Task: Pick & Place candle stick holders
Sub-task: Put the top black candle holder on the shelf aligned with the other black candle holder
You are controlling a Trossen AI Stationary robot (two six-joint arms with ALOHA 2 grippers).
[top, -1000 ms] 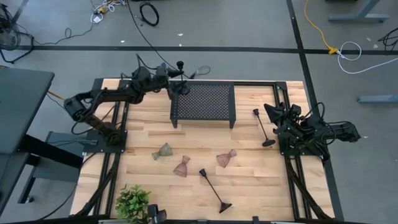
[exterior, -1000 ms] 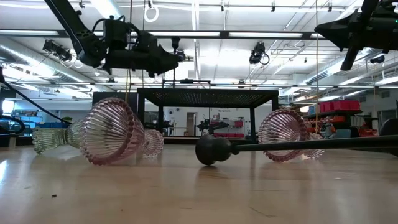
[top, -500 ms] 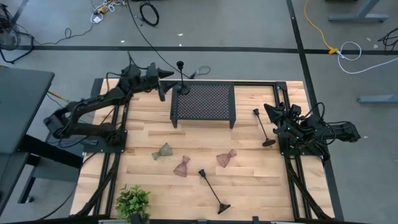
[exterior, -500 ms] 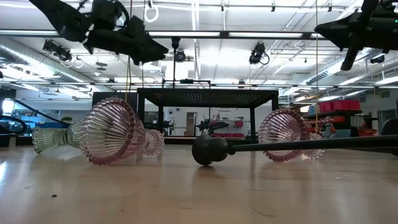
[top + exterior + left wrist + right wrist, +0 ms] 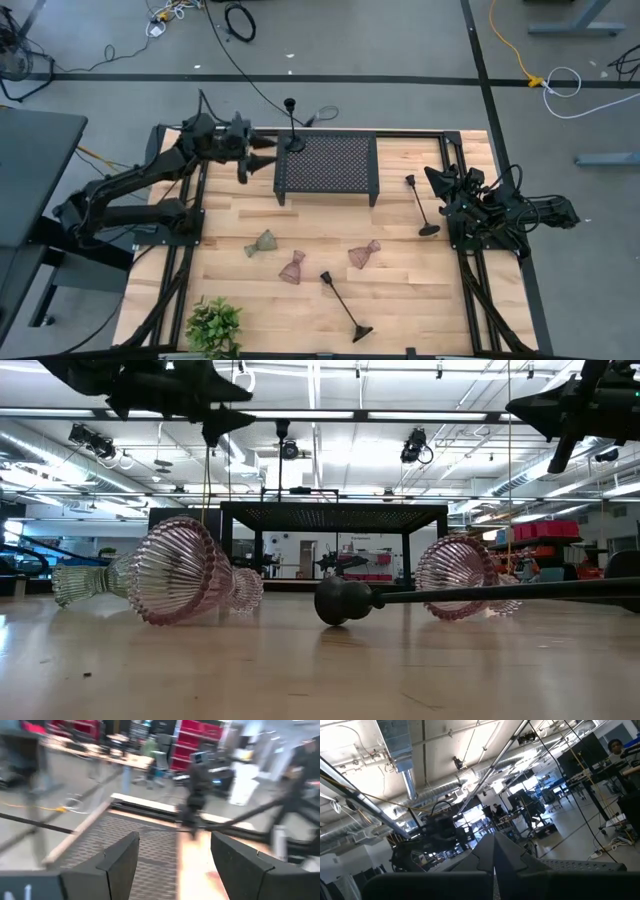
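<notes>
One black candle stick holder (image 5: pixel 292 125) stands upright with its round foot on the far-left corner of the black mesh rack (image 5: pixel 335 170). A second black holder (image 5: pixel 421 205) lies on its side on the table at the right. A third (image 5: pixel 343 303) lies on its side near the front; its cup end shows in the low view (image 5: pixel 343 600). A greenish glass holder (image 5: pixel 262 243) and two pink ones (image 5: pixel 292 268) (image 5: pixel 365 253) lie on their sides mid-table. My left gripper (image 5: pixel 255 152) is open and empty, left of the rack, up in the air (image 5: pixel 172 855). My right gripper (image 5: pixel 432 179) is shut and empty at the right edge.
A green leafy plant (image 5: pixel 213 325) stands at the table's front left corner. The black rack takes up the far middle of the table. Bare wood lies between the rack and the glass holders, and at the front right.
My left gripper has drawn back from the black holder on the rack, toward the table's left edge and upward. The holder stays upright on the rack's corner.
</notes>
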